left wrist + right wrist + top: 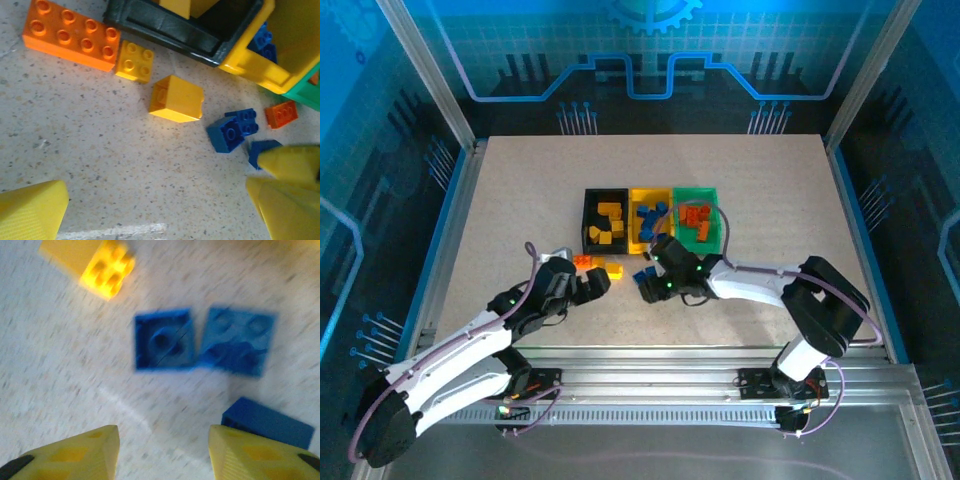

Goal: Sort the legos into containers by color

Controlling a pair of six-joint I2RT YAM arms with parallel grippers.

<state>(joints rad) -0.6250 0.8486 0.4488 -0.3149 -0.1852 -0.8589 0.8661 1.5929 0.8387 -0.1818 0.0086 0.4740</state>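
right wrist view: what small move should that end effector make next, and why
Probably ease the right end effector forward and down over the leftmost blue brick. Its fingers stand apart with bare table between them, and that brick lies loose straight ahead, in line with the gap, though the picture is blurred.

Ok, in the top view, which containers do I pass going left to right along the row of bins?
black bin → yellow bin → green bin
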